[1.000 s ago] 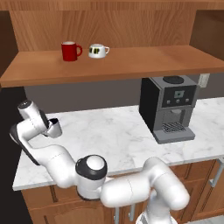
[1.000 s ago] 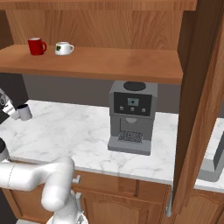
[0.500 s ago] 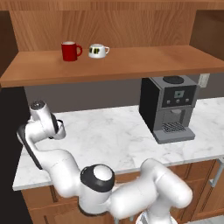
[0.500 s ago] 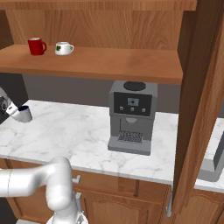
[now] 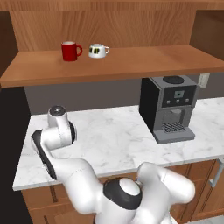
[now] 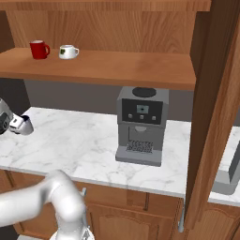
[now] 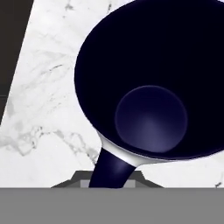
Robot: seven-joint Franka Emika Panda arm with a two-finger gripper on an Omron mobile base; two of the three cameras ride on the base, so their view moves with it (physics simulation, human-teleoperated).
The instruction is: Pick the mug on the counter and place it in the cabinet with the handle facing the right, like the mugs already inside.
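the mug (image 7: 151,87) is close under the hand near the counter (image 6: 84,145) left edge; claw closed on its handle.

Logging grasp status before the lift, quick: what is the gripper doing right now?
Gripper: holding the mug by its handle.

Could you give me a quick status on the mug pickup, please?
Gripper at the counter's left end, closed on the mug's handle. Mug right under the hand, dark inside showing. Cabinet shelf free right of the two cups.
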